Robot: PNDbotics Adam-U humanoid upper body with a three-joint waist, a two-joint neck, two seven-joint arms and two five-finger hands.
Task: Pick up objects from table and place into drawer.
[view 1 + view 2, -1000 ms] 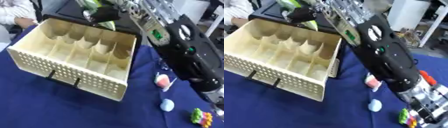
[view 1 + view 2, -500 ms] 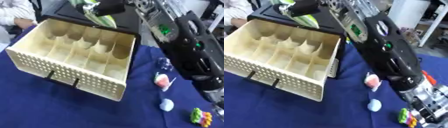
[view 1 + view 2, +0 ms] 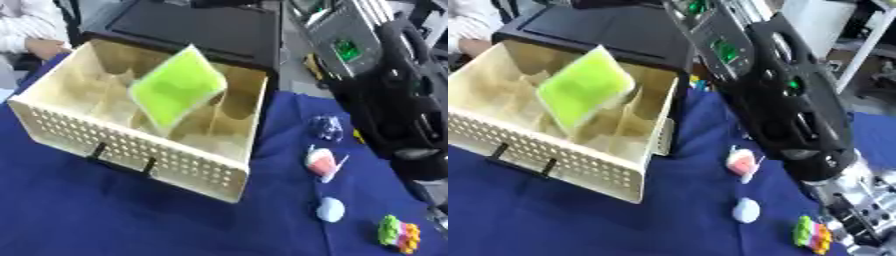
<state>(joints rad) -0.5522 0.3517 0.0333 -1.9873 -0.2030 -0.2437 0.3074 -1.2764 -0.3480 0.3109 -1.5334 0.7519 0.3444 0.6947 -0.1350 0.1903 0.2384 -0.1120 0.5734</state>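
A flat bright green object (image 3: 175, 90) is falling tilted into the cream perforated drawer (image 3: 114, 145), above its middle dividers with no hand on it. My right arm (image 3: 780, 100) rises from the lower right past the drawer's right side to the top edge. Only a dark sliver of my right hand (image 3: 623, 3) shows there, above the black cabinet. On the blue cloth right of the drawer lie a pink-and-white thing (image 3: 321, 162), a pale blue thing (image 3: 331, 209), a green, yellow and pink block (image 3: 398, 233) and a small dark bluish thing (image 3: 327, 127). My left hand is out of sight.
The drawer juts out of a black cabinet (image 3: 210, 30) onto the blue-covered table (image 3: 105, 215). It has one dark handle on its front. A person's sleeve and hand (image 3: 35, 40) show at the far left corner. My arm fills most of the right side.
The green object was held above the drawer's back edge; now it is out of the hand and falling towards the compartments. My right hand has drawn up to the top edge.
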